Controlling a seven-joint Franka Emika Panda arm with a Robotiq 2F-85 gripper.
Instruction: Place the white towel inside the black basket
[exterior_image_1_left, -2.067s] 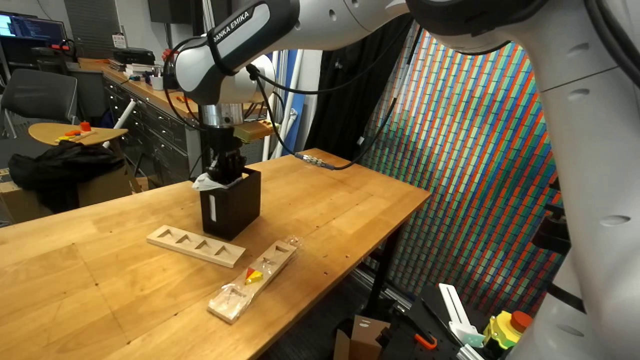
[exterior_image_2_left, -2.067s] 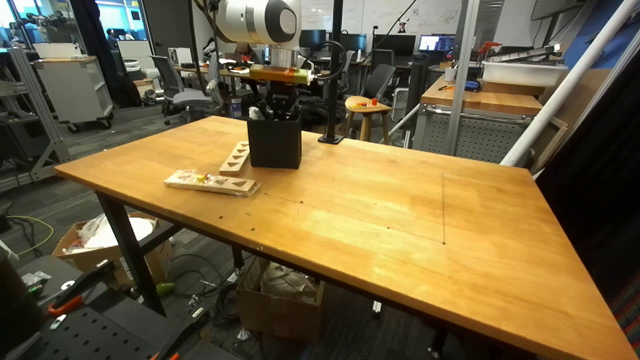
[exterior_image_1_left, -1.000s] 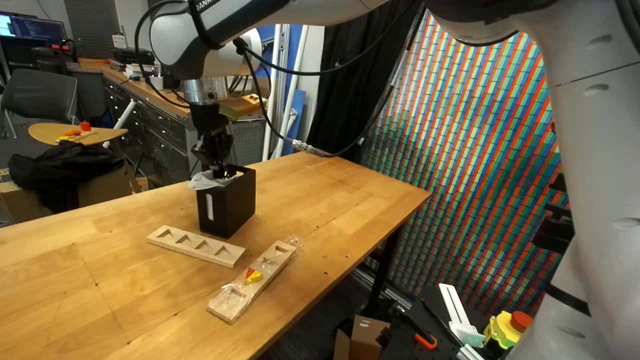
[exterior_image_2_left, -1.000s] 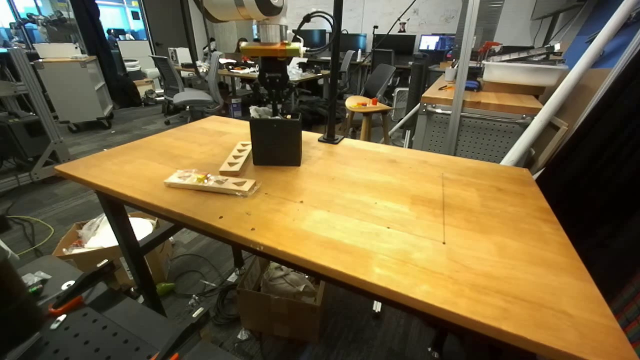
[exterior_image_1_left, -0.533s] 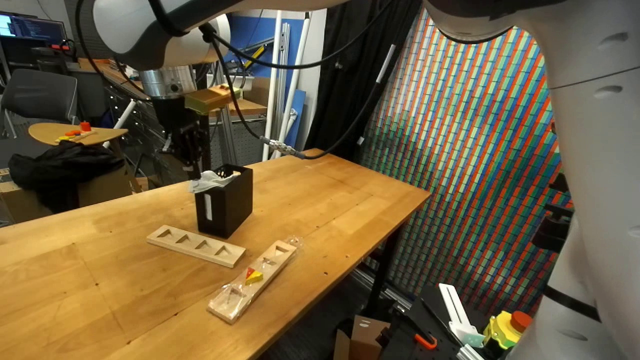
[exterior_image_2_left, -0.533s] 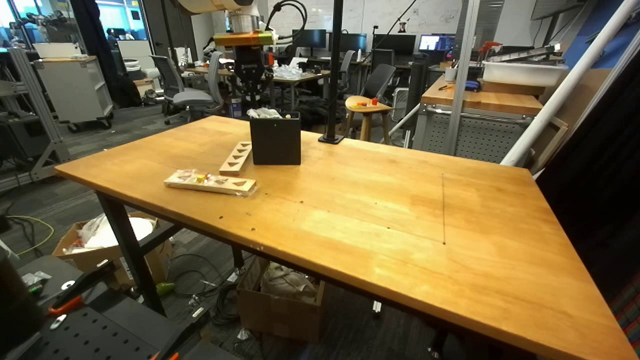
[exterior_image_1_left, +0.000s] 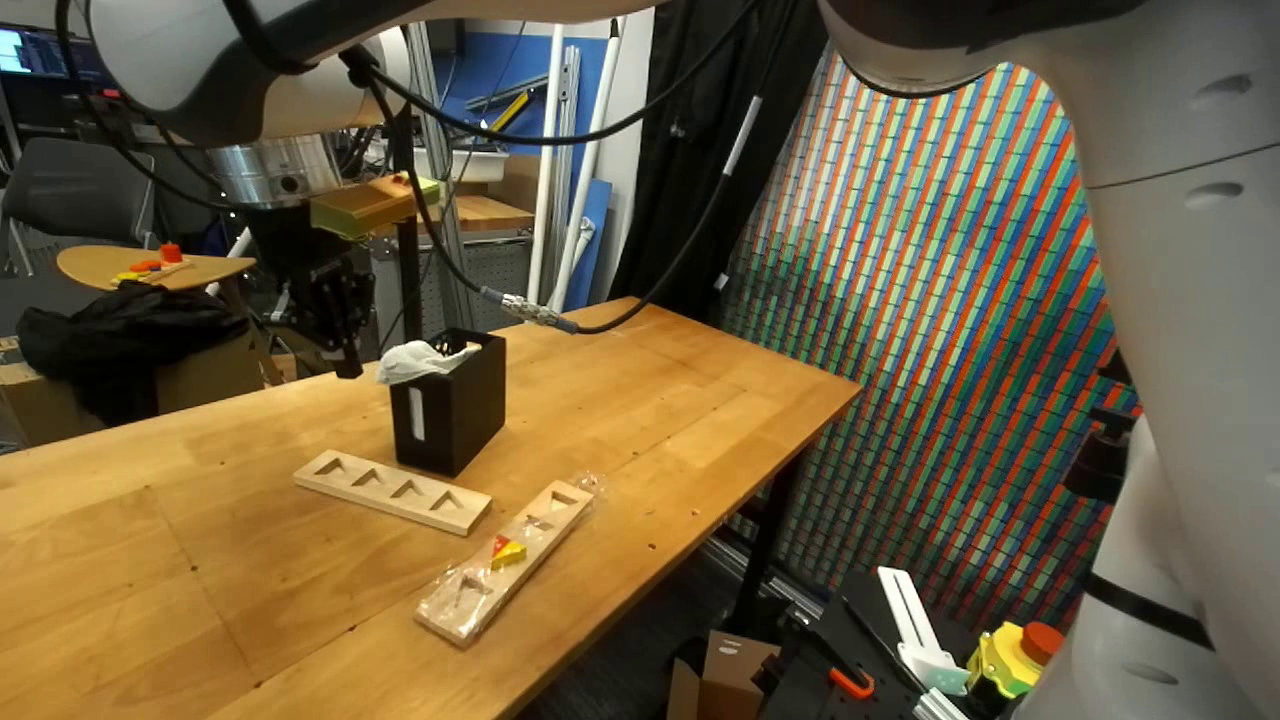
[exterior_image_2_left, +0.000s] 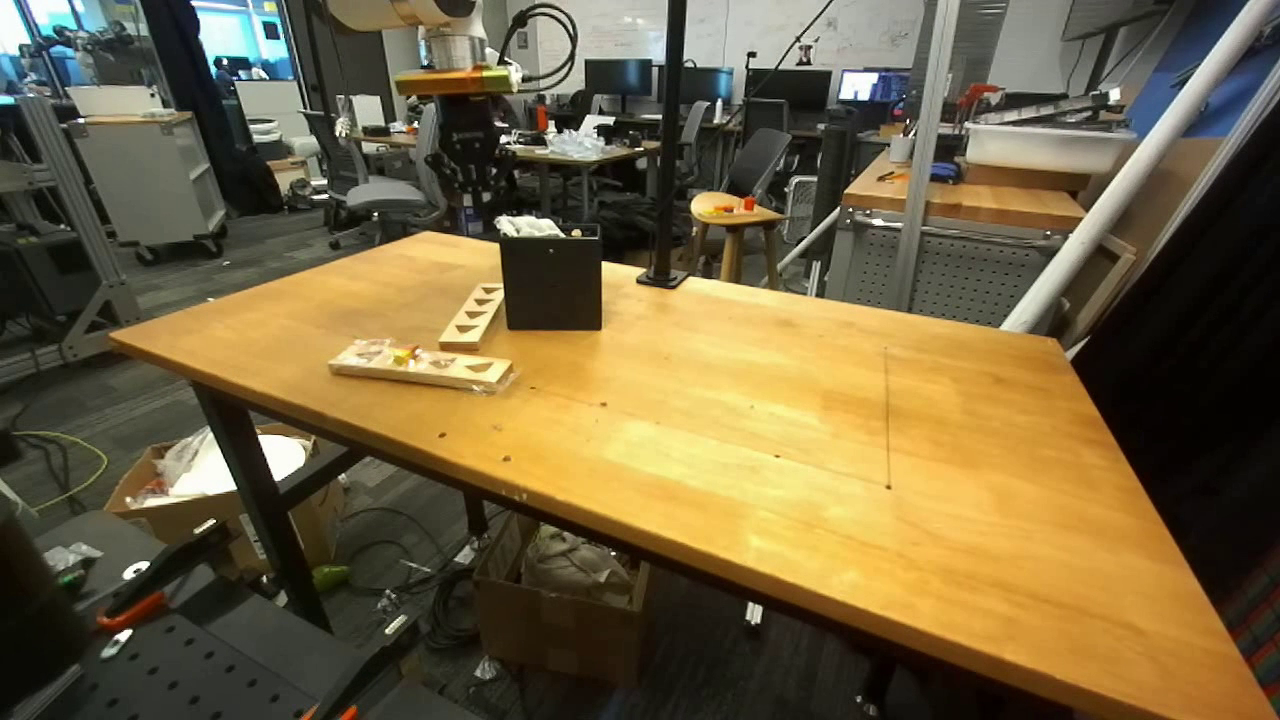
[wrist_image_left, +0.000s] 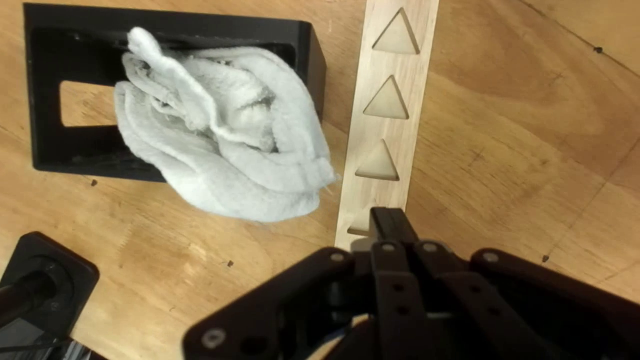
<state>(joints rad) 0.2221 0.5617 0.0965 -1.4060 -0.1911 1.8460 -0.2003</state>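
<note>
The black basket (exterior_image_1_left: 475, 405) stands upright on the table in both exterior views (exterior_image_2_left: 552, 285); its rim also shows in the wrist view (wrist_image_left: 170, 21). The white towel (wrist_image_left: 240, 170) lies bunched in one end of the basket, with folds hanging over the rim at one corner. It also shows at the basket's top in both exterior views (exterior_image_1_left: 420, 363) (exterior_image_2_left: 530, 227). My gripper (wrist_image_left: 392, 217) is shut with its fingertips together and nothing between them. In an exterior view (exterior_image_1_left: 347, 365) it hangs beside the basket, apart from the towel. How deep the towel reaches inside is hidden.
A wooden board with triangular recesses (exterior_image_1_left: 390, 492) lies beside the basket, below the gripper in the wrist view (wrist_image_left: 385, 125). A plastic-wrapped board (exterior_image_1_left: 505, 565) with red and yellow pieces lies nearby. A black post (exterior_image_2_left: 665, 150) rises at the table's edge near the basket.
My gripper has risen out of the basket and moved away to the left in both exterior views. The towel has stayed in the basket. The basket has shifted slightly.
</note>
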